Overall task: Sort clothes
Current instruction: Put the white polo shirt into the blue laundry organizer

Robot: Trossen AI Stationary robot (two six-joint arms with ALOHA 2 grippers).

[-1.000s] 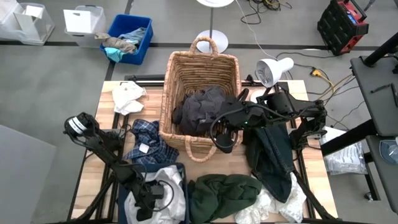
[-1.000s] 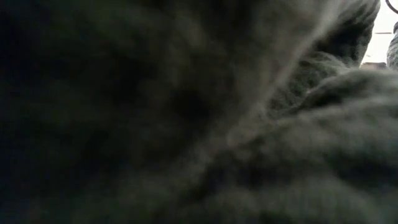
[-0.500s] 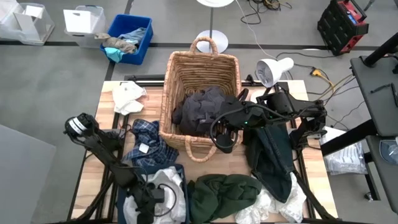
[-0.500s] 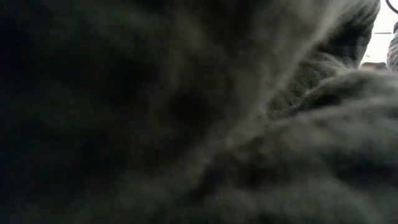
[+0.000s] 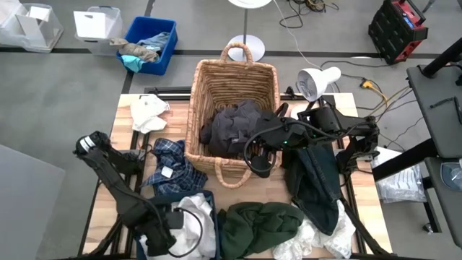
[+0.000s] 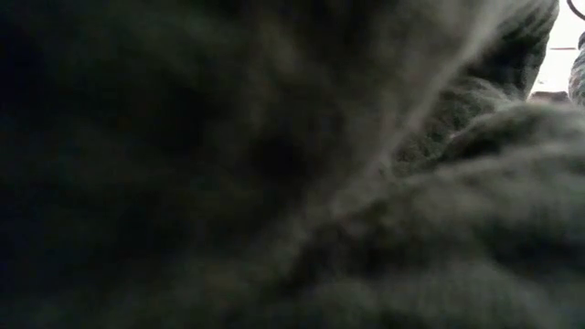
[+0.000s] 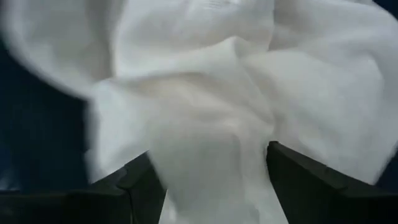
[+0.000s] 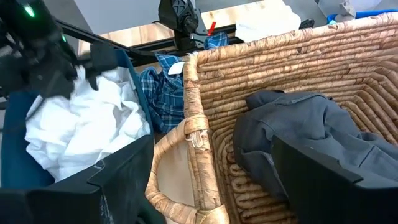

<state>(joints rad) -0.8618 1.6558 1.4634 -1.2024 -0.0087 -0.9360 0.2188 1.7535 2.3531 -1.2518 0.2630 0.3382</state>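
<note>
A wicker basket [image 5: 232, 87] stands at the table's far middle with a charcoal garment [image 5: 232, 126] inside it. My left gripper [image 5: 173, 232] is open at the near left, pointing down over a crumpled white garment [image 7: 205, 87] that lies in a dark blue bin [image 5: 148, 237]. My right gripper [image 8: 217, 186] hovers open beside the basket's near handle [image 8: 180, 158], holding nothing. A plaid garment [image 5: 173, 172], a dark green one [image 5: 260, 224], a dark one [image 5: 317, 180] and two white ones [image 5: 148, 112] [image 5: 325, 237] lie on the table. Dark green knit [image 6: 366, 183] fills the low view. My left gripper has its open fingers [image 7: 140, 183] on either side of a bunched fold of the white garment [image 7: 211, 162], coming from above. Whether the fingers touch the cloth, I cannot tell. The garment lies slack in the dark blue bin.
Beyond the table's far edge stand a blue bin [image 5: 151, 43] with rags, clear bins [image 5: 97, 22], a white lamp [image 5: 317, 79] and a red toolbox [image 5: 397, 29]. A bare strip of table [image 5: 249, 189] shows between the basket and the dark green garment.
My left arm's elbow has swung toward the near left while its gripper stays over the white garment. The right arm has kept still.
</note>
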